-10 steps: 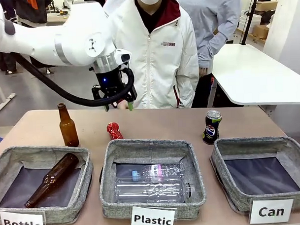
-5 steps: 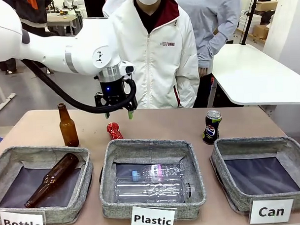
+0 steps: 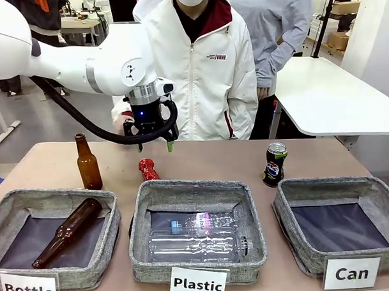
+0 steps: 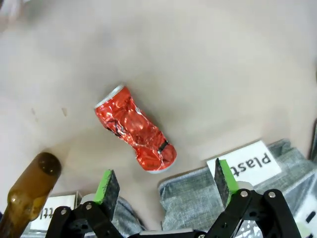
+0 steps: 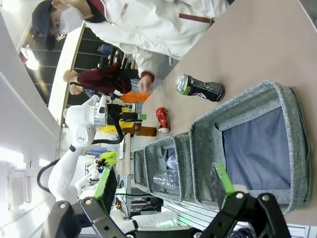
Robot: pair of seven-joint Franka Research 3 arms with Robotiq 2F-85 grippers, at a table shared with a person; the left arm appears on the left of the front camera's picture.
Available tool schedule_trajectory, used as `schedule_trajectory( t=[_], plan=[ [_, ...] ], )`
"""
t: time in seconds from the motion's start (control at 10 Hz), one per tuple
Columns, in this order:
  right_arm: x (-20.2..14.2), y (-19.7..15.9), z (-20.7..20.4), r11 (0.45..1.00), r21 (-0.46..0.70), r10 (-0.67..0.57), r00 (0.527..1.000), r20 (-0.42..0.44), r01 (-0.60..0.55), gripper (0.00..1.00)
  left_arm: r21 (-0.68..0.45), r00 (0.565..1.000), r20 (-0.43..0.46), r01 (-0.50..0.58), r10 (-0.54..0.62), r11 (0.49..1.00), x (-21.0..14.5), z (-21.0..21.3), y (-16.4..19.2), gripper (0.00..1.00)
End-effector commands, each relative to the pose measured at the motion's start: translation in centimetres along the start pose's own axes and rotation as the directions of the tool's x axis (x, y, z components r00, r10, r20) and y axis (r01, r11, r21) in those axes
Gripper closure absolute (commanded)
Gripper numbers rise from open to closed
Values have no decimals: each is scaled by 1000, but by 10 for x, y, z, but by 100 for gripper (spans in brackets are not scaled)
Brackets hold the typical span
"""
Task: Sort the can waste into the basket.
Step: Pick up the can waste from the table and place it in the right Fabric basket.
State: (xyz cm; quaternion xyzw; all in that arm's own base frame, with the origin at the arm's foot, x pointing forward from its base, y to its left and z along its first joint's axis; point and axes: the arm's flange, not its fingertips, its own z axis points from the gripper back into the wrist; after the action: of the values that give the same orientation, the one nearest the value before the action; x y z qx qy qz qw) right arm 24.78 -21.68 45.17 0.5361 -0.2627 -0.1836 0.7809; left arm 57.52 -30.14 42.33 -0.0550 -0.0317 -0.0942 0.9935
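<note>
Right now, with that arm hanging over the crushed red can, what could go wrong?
The open left gripper hangs over the crushed shiny red can, which lies close beside the rim of the grey woven Plastic basket; a finger might catch it. The crumpled metal could slip. The upright brown glass bottle nearby might get knocked.

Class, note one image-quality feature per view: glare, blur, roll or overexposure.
Front view: sharp, with glints on the clear plastic bottle; left wrist view: crushed red can crisp, brown bottle blurred; right wrist view: rolled sideways, lights blown out.
</note>
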Motion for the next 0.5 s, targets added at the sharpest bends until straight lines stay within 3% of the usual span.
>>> schedule_trajectory(
  t=[0.0, 0.1, 0.2, 0.3, 0.4],
  plan=[
    [3, 1, 0, 999, 22, 24, 1000, 10, -25, 0, 28, 981, 106, -166, 162, 986, 4, -10, -1, 0],
    [3, 1, 0, 999, 22, 24, 1000, 10, -25, 0, -1, 959, 140, -247, 245, 969, -2, -8, -1, 0],
    [3, 1, 0, 999, 22, 24, 1000, 10, -25, 0, -189, 983, 160, -62, 93, 980, -33, 38, 13, 0],
    [3, 1, 0, 999, 22, 24, 1000, 10, -25, 0, -384, 976, 219, 94, -8, 919, -66, 92, 36, 0],
    [3, 1, 0, 999, 22, 24, 1000, 10, -25, 0, -587, 961, 261, 237, -97, 774, -113, 161, 72, 0]
  ],
)
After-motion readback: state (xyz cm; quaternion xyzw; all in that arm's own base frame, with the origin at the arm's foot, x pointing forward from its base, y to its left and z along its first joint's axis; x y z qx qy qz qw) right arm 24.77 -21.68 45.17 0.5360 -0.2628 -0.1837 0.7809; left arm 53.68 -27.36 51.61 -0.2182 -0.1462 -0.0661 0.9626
